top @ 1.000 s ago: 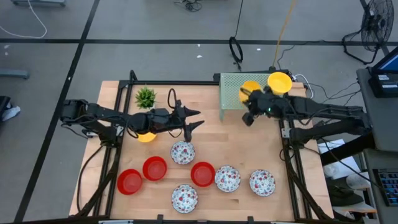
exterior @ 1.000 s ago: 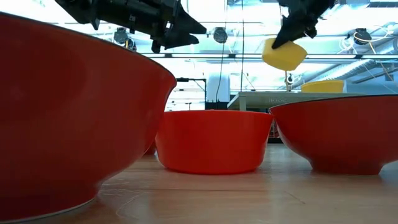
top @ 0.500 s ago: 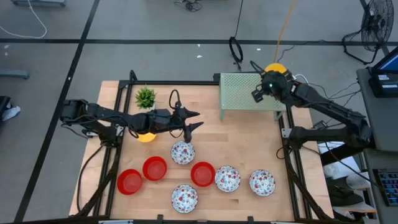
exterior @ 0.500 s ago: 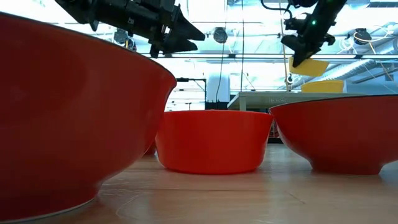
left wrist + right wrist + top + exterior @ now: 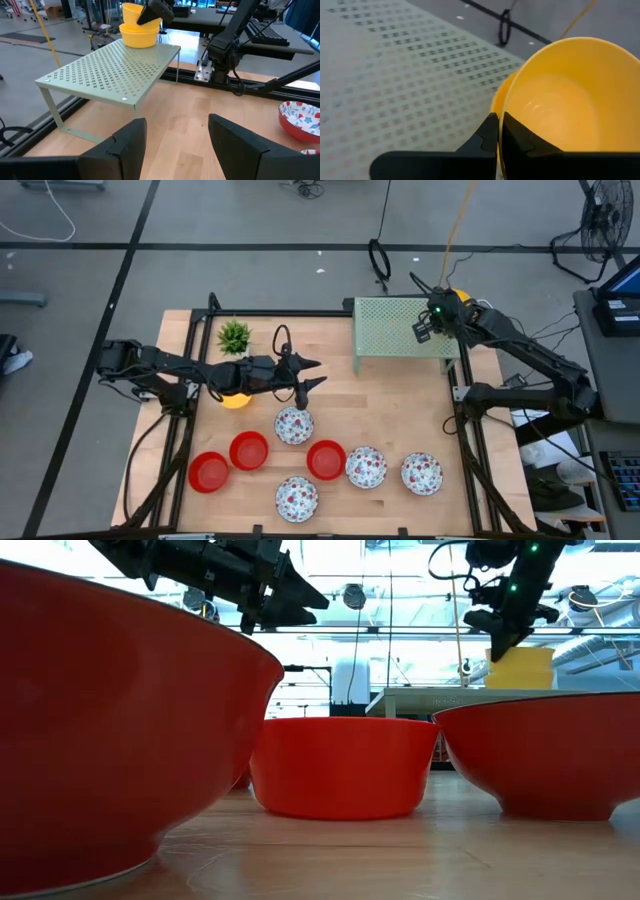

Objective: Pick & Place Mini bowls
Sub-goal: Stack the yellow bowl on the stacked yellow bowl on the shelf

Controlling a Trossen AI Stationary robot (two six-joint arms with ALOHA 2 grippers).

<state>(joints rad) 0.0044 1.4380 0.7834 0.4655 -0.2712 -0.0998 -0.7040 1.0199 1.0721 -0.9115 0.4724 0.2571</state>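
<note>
Under right end effector (image 5: pixel 496 131), wrist view reveals stacked yellow bowls (image 5: pixel 555 105).

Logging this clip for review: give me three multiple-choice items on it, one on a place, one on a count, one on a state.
1. Where is the right tool?
A. over the green perforated shelf's far right corner
B. beside the potted plant
C. over the red bowls

2. How many plain red bowls lie on the table?
A. one
B. three
C. five

3. The right tool is:
A. open, empty
B. shut on the yellow bowl's rim
C. hidden

Key: 1 A, high view shows it there; 2 B, three counted from above; 3 B, right wrist view shows the pinched rim.
</note>
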